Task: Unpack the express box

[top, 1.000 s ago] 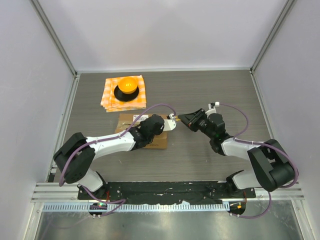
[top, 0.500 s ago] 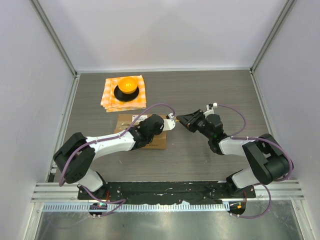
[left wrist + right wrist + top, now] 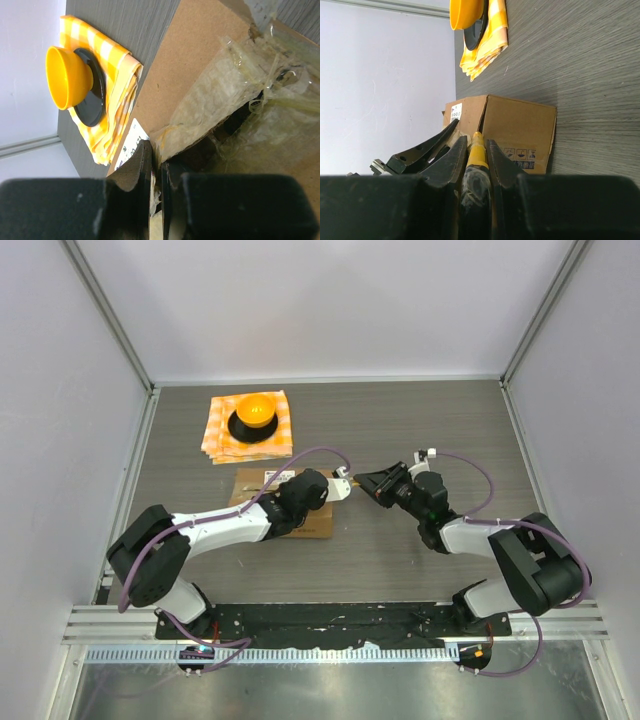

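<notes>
The express box (image 3: 258,486) lies on the table, a brown carton with a white label, mostly under my left arm. In the left wrist view its flap (image 3: 185,65) is open, with crumpled clear tape (image 3: 225,85) over the dark inside. My left gripper (image 3: 341,488) is by the box's white label, shut on a taped flap edge (image 3: 156,150). My right gripper (image 3: 362,480) sits just right of it, shut on a yellow and black tool (image 3: 476,156). The tool's tip points at the box's top edge (image 3: 520,125).
An orange bowl (image 3: 254,410) sits on a black dish on a yellow checked cloth (image 3: 222,435) at the back left. Grey walls and metal posts close in the table on three sides. The two grippers are nearly touching.
My right wrist has shifted slightly, its gripper still at the box's right end with the tool. The left arm and the box have not visibly moved.
</notes>
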`<state>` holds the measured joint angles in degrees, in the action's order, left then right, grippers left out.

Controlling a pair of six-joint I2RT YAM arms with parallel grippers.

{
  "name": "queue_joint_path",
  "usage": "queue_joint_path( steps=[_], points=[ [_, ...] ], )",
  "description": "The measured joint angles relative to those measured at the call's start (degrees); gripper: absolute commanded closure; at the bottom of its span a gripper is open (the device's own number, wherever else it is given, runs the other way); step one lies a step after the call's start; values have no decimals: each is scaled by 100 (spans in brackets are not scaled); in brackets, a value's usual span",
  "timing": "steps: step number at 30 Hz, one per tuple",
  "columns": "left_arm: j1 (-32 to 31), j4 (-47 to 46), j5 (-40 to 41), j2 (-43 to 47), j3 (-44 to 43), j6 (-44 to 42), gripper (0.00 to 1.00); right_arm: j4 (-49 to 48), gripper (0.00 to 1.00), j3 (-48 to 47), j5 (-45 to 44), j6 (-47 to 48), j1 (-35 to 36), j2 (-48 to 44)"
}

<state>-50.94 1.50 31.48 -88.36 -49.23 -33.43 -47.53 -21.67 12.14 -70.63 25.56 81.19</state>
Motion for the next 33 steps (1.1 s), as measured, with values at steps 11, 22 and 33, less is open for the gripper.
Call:
queue_joint_path(
  steps=[11,22,33],
  points=[
    [-4,0,-2,0,0,4,100,-229,99,4,68,-131,0,238],
    [-22,7,4,0,0,7,100,-951,99,4,125,-503,151,839],
    [-57,42,50,0,0,2,100,-365,99,17,181,-621,210,437]
  ],
)
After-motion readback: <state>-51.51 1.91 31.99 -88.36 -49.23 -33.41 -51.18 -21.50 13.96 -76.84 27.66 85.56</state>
